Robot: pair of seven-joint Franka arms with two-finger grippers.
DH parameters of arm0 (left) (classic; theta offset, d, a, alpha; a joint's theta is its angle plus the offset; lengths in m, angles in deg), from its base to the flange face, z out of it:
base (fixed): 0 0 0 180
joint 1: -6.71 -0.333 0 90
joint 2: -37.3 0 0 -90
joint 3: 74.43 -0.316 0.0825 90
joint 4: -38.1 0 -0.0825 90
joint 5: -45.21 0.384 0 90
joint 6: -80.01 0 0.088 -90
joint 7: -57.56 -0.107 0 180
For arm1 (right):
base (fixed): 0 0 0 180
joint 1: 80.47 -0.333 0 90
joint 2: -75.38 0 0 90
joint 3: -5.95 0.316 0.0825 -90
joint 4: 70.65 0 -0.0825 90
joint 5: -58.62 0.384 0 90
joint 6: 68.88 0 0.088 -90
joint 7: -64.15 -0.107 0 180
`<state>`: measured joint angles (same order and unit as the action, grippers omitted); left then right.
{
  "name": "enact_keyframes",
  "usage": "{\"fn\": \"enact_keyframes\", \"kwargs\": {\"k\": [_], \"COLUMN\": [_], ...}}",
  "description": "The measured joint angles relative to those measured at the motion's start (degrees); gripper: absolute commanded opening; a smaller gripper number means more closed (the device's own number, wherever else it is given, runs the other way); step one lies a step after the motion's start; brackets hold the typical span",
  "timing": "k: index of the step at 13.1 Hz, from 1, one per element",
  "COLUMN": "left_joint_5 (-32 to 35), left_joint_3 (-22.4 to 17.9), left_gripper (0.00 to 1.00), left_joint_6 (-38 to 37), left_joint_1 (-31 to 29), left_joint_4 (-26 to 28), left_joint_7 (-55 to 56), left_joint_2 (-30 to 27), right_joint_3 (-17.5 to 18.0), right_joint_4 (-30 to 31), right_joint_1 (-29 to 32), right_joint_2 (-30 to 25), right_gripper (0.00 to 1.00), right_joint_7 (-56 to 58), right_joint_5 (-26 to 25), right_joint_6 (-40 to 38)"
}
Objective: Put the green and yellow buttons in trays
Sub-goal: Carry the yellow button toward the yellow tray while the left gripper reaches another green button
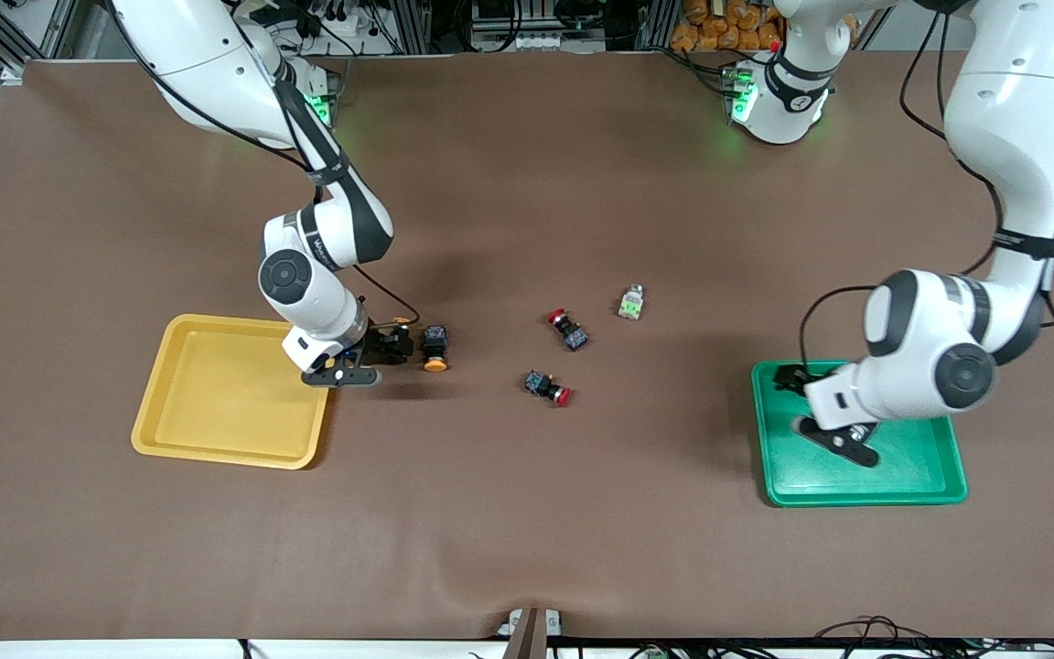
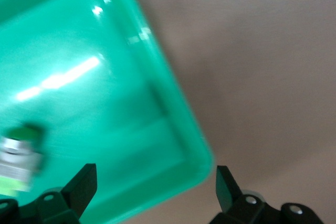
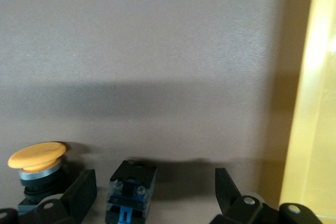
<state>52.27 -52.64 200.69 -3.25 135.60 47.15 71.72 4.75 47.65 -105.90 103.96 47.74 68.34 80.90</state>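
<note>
We work at the yellow tray (image 1: 216,453). The right tool (image 1: 381,359) sits low at the tray's edge toward the left arm's end of the table, jaws spread wide and holding nothing. The yellow-capped button (image 1: 435,352) lies just past it on the table (image 1: 527,513). In the right wrist view a black-and-blue switch body (image 3: 131,192) lies between the fingers and the orange cap (image 3: 37,156) stands outside one of them; we cannot tell whether these are one button or two. To grip well, we judge it best to center the jaws on the square body, not the round cap, close gently, then lift clear of the tray rim before carrying over. The left tool (image 1: 818,410) hangs over the green tray (image 1: 856,494), far from the yellow tray, jaws wide and empty. A green button (image 2: 16,161) lies in that tray, free of the fingers. Another green button (image 1: 631,302) and two red-capped switches (image 1: 567,329) lie between the trays.
</note>
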Motion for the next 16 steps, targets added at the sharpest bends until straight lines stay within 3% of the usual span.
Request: {"fn": "enact_keyframes", "kwargs": {"k": [1, 2, 3, 4, 5, 6, 7, 8, 14, 16], "left_joint_5": [0.0, 0.0, 0.0, 0.0, 0.0, 0.0, 0.0, 0.0, 0.2, 4.6], "left_joint_3": [1.8, 3.6, 5.2, 7.0, 8.5, 9.6, 10.1, 10.3, 10.4, 10.4], "left_gripper": [1.00, 1.00, 1.00, 1.00, 1.00, 1.00, 1.00, 1.00, 1.00, 1.00], "left_joint_6": [0.0, 0.1, 0.3, 0.9, 1.5, 2.2, 3.5, 5.3, 9.6, 13.5], "left_joint_1": [0.0, 0.1, 0.1, 0.1, 0.2, 0.7, 1.9, 3.4, 13.8, 14.8], "left_joint_4": [1.7, 3.2, 4.6, 6.0, 7.2, 8.1, 9.3, 10.6, 14.1, 16.9], "left_joint_7": [4.2, 8.0, 11.6, 15.3, 19.1, 22.9, 26.5, 29.8, 42.3, 42.4], "left_joint_2": [-0.4, -0.7, -0.9, -1.2, -1.4, -1.6, -1.8, -1.8, -2.4, -3.3], "right_joint_3": [0.0, 0.1, 0.1, 0.2, 0.2, 0.2, 0.2, 0.2, 0.1, -0.1], "right_joint_4": [0.0, 0.1, 0.1, 0.3, 0.5, 0.6, 0.7, 0.7, 0.7, 0.6], "right_joint_1": [-0.1, -0.4, -0.7, -1.1, -1.4, -1.6, -1.8, -1.9, -1.9, -1.9], "right_joint_2": [0.1, 0.3, 0.6, 0.9, 1.1, 1.2, 1.3, 1.3, 1.3, 0.9], "right_gripper": [0.97, 0.82, 0.58, 0.49, 0.48, 0.40, 0.26, 0.02, 0.00, 0.00], "right_joint_7": [0.0, 0.0, 0.0, 0.0, 0.0, 0.0, 0.0, 0.0, -0.1, -0.1], "right_joint_5": [0.0, 0.0, 0.0, 0.0, 0.0, 0.0, 0.0, 0.0, 0.0, 0.0], "right_joint_6": [0.2, 0.6, 1.3, 2.1, 2.6, 2.8, 2.9, 2.9, 3.0, 1.9]}}
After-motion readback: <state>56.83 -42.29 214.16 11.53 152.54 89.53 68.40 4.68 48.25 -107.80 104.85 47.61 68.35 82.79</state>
